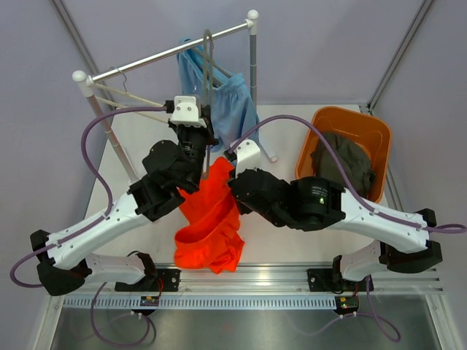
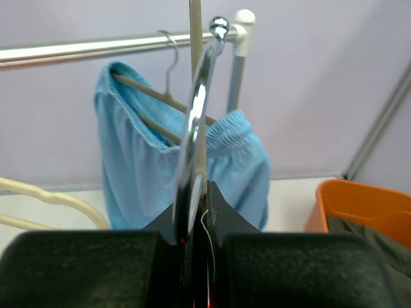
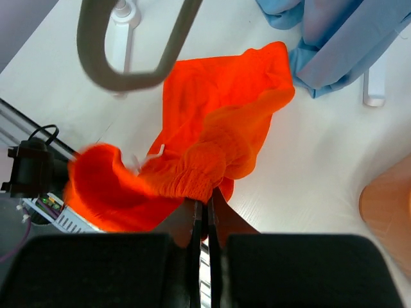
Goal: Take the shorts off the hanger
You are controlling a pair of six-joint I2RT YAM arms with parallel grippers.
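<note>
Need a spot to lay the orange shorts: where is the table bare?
Bare table lies far left, between the rack's left post and the left arm; a narrower strip runs between the blue shorts and the orange bin. The middle is crowded: left gripper, right gripper, orange shorts.

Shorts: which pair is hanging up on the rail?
The light blue shorts: only they hang from the rail. The orange shorts droop over the table, and the dark green shorts lie in the orange bin.

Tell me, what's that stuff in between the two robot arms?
Those are the orange shorts, all bunched up between the left arm and the right arm. The top view shows this best.
</note>
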